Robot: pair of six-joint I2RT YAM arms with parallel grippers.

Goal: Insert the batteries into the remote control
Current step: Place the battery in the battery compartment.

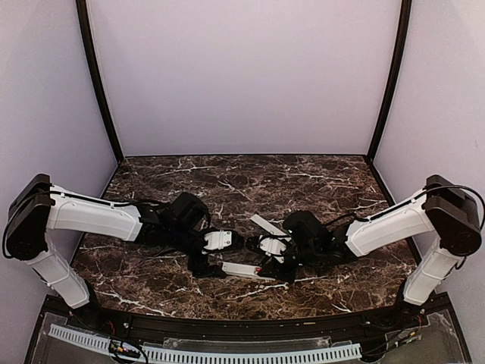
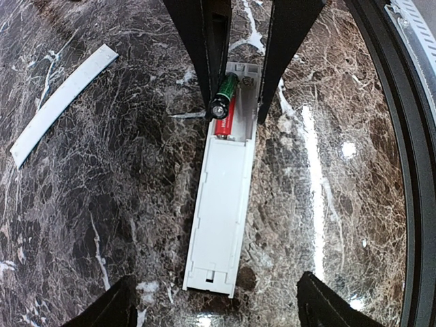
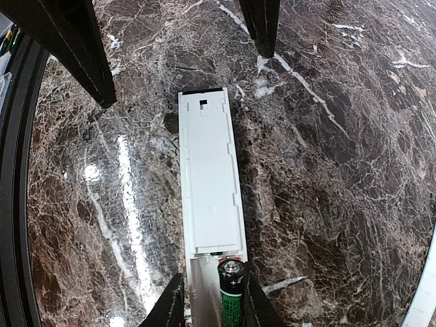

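The white remote control (image 2: 221, 204) lies flat on the marble with its slot open at the far end. The red battery (image 2: 225, 122) lies in the slot. The dark green battery (image 2: 225, 92) sits tilted above it, one end raised, leaning on one finger of my right gripper (image 3: 212, 300). That gripper's fingers (image 2: 204, 48) stand apart on either side of the remote's slot end (image 3: 204, 272). The green battery (image 3: 231, 296) touches only one finger. My left gripper (image 2: 218, 279) is wide open over the remote's other end (image 3: 203, 102). Both grippers meet over the remote (image 1: 246, 269) in the top view.
The thin white cover plate (image 2: 61, 102) lies loose on the marble beside the remote, also in the top view (image 1: 265, 224). The table's dark raised front rim (image 2: 402, 136) runs close along the remote's other side.
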